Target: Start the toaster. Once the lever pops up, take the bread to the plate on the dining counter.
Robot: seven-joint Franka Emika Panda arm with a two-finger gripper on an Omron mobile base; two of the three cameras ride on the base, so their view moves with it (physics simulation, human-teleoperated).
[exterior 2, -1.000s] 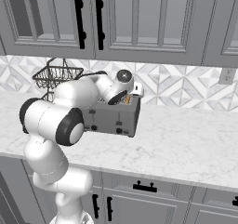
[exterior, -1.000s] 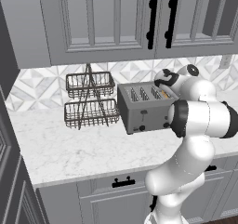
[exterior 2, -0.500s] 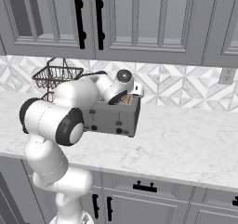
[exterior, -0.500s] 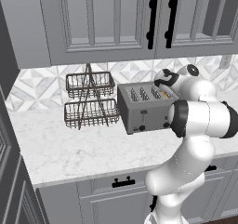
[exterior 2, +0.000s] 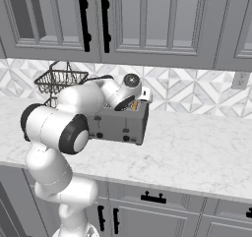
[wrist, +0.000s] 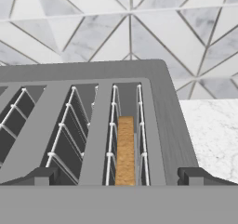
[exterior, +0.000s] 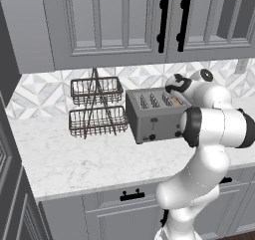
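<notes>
The grey toaster (exterior: 152, 119) (exterior 2: 118, 125) stands on the kitchen worktop against the tiled wall. The bread (wrist: 124, 148) sits upright and deep in its rightmost slot, with a tan edge (exterior 2: 134, 104) peeking out in the right base view. My gripper (wrist: 118, 176) hangs just above the toaster's top and looks down into that slot. It is open, with one fingertip (wrist: 42, 175) on each side of the slot and nothing between them. Small black knobs (exterior: 152, 137) show on the toaster's front. The plate and the dining counter are out of view.
A black wire two-tier basket rack (exterior: 97, 109) (exterior 2: 59, 78) stands just left of the toaster. Grey wall cabinets (exterior: 124, 25) hang close overhead. White marble worktop (exterior 2: 197, 152) stretches to the toaster's right, and a wall outlet (exterior 2: 239, 79) is on the tiles there.
</notes>
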